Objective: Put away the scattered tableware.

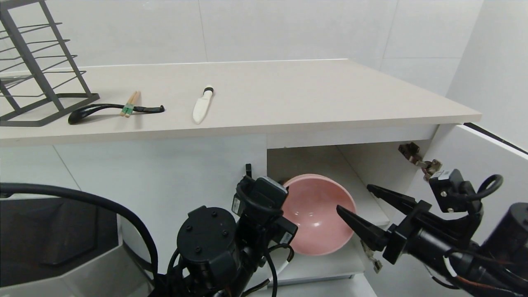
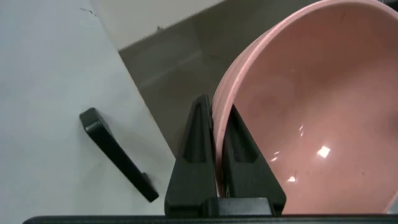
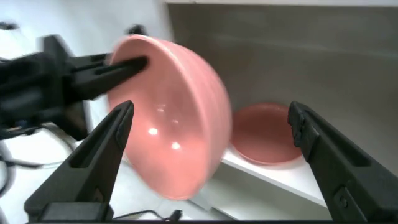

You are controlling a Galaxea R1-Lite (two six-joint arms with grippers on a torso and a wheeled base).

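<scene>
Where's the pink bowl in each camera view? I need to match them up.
Head: bowl low centre, before the open cabinet.
Left wrist: bowl, rim pinched in the left gripper.
Right wrist: bowl between the right gripper's open fingers, plate behind.
Shared landmark: the left gripper on the rim.

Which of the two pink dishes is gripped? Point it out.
The deep pink bowl, rim pinched by the left gripper; the shallow pink dish lies free on the cabinet shelf.
</scene>
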